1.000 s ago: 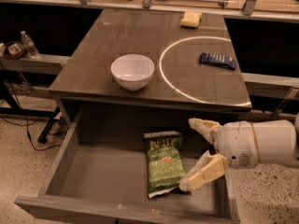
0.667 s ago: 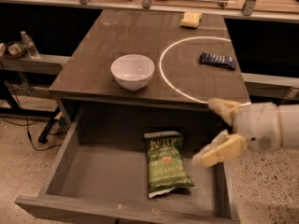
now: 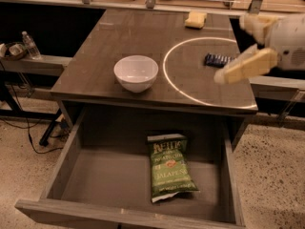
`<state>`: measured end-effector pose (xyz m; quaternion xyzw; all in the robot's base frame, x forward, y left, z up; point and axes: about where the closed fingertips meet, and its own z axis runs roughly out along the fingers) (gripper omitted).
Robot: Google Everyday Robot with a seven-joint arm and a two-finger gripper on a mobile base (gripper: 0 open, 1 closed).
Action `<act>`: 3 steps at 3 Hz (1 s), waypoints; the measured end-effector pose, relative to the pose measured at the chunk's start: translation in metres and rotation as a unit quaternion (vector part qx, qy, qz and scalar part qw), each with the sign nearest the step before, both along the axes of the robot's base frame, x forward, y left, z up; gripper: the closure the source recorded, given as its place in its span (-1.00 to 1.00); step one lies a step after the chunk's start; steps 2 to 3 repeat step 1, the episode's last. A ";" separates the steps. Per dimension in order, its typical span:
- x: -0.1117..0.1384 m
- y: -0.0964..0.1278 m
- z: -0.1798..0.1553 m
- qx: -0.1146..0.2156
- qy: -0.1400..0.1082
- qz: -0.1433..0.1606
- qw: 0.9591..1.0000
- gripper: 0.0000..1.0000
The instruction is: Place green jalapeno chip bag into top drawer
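Note:
The green jalapeno chip bag (image 3: 170, 168) lies flat on the bottom of the open top drawer (image 3: 71, 147), right of its middle, lettering up. My gripper (image 3: 238, 49) is open and empty, raised at the right edge of the view above the table's right side, well above and to the right of the bag. One pale finger (image 3: 245, 66) points left over the table; the other (image 3: 252, 23) shows at the top right.
On the dark table top (image 3: 95, 56) stand a white bowl (image 3: 136, 73), a small dark blue wrapped bar (image 3: 215, 59) inside a white circle mark, and a yellow sponge (image 3: 196, 19) at the back. A shelf with a water bottle (image 3: 30, 44) is at the left.
My gripper has risen out of the drawer, up and to the right, away from the bag. The bag stays lying in the drawer.

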<state>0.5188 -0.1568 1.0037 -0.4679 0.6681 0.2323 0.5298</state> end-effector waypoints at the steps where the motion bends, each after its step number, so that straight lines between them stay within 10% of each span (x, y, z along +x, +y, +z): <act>1: 0.008 -0.004 0.045 0.007 -0.042 -0.006 0.999 -1.00; 3: 0.008 -0.004 0.045 0.007 -0.042 -0.006 0.999 -1.00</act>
